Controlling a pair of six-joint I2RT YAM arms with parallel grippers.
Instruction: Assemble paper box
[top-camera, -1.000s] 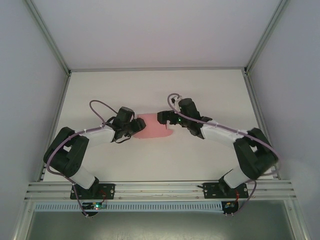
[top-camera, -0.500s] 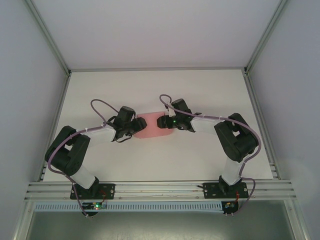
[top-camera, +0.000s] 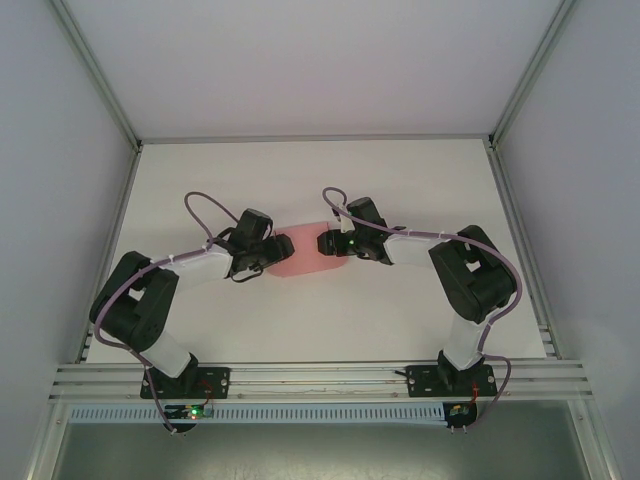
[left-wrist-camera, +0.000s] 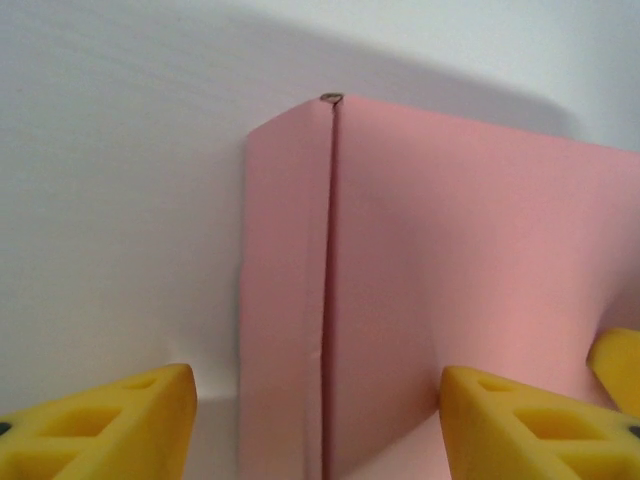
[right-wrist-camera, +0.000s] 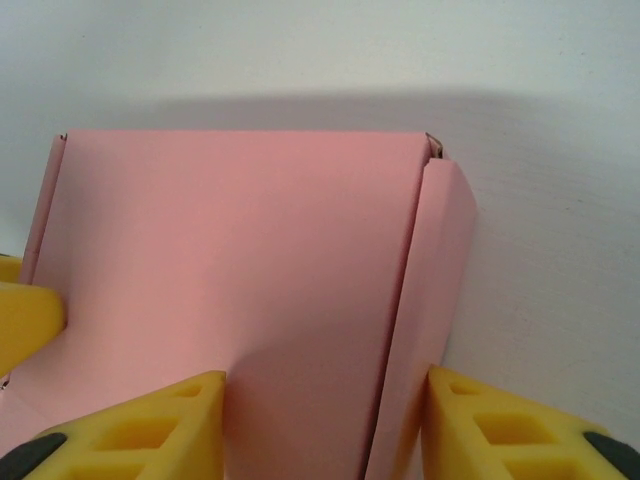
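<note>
Pink paper box (top-camera: 305, 255), lying on your white table (top-camera: 300, 180). Left gripper (left-wrist-camera: 318, 378): spread, astride one folded edge. Right gripper (right-wrist-camera: 325, 376): astride opposite flap; pinch cannot be told.

We take this for a robotics lab cell; bare white table (top-camera: 320, 180), aluminium frame rail (top-camera: 320, 375) near, plain grey walls (top-camera: 300, 60).

From above, the paper box (top-camera: 305, 256) has its ends hidden under the left gripper (top-camera: 272, 252) and right gripper (top-camera: 327, 243). Both wrist views cut its near part at the bottom edge; whether the right one grips it cannot be told.
</note>
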